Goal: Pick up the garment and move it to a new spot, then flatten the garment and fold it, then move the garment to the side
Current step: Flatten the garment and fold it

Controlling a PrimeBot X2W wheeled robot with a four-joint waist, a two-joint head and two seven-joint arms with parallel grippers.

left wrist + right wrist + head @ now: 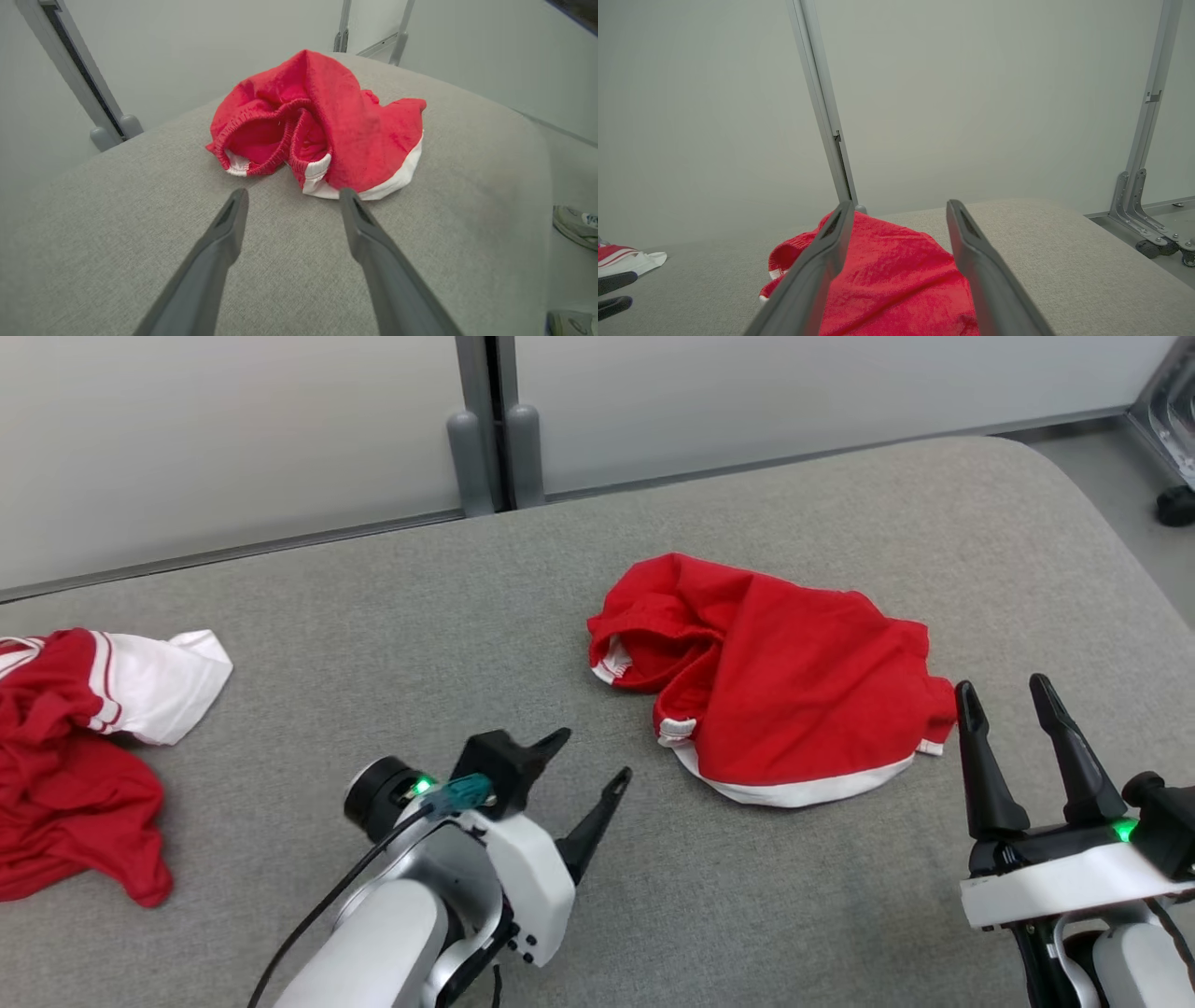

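A crumpled red garment [775,681] with white trim lies on the grey padded table [560,616], right of centre. Its elastic waistband opening faces my left wrist view, where the red garment [327,126] sits just past the fingertips. My left gripper [593,761] is open, low over the table, a short way left of the cloth and pointing toward it. My right gripper [1004,695] is open too, fingers about level beside the garment's right edge, apart from it. The right wrist view looks over the red garment [892,280] between the open right gripper [899,210].
A second red and white garment [75,747] lies bunched at the table's left edge; the same second garment [626,259] shows small in the right wrist view. Grey wall panels and a post [485,429] stand behind. A shoe [577,224] rests on the floor beside the table.
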